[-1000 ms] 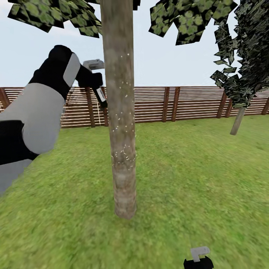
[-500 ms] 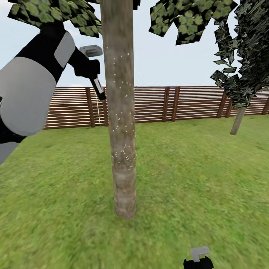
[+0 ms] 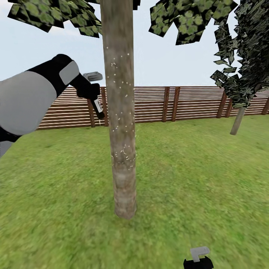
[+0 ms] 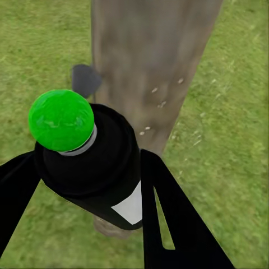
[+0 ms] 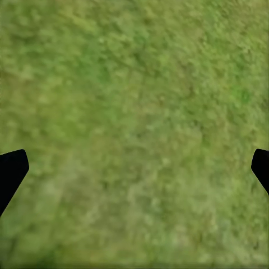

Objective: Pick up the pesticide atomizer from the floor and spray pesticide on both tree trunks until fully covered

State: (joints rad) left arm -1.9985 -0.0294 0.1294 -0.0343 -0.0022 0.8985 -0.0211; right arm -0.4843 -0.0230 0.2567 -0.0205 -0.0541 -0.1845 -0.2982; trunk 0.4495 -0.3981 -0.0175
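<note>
Bright, even daylight; wrist views softly blurred.

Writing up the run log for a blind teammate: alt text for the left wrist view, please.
The left gripper is shut on the dark pesticide atomizer, its white label showing and a bright green ball on its near end. Just beyond it rises the grey-brown tree trunk, dotted with a few white pesticide specks, with grass on both sides.
</note>
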